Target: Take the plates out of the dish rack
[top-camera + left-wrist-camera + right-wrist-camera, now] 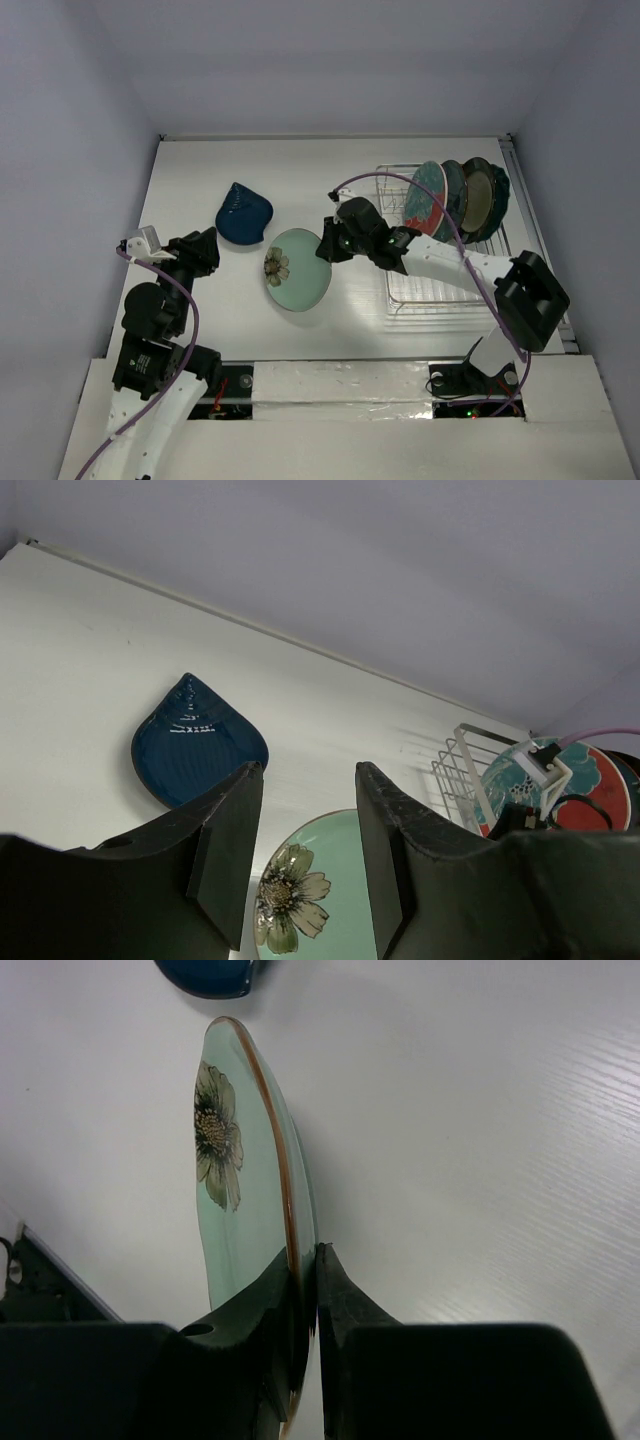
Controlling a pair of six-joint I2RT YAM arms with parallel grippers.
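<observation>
My right gripper (328, 245) is shut on the rim of a pale green plate with a flower (297, 270), holding it tilted on edge just above the table, left of the dish rack (440, 290). In the right wrist view the fingers (305, 1255) pinch the plate's brown rim (240, 1180). Four plates stand upright in the rack: a teal-and-red one (425, 197), two dark teal ones (487, 195) and a dark-rimmed one with a tan centre. The dark blue shell-shaped plate (243, 215) lies on the table. My left gripper (205, 250) is open and empty, left of the green plate (320, 900).
The left wrist view shows the blue shell plate (195, 742) ahead on the white table and the rack's wire end (455, 765) with the teal-and-red plate (590, 785) at the right. Grey walls enclose the table's back and sides.
</observation>
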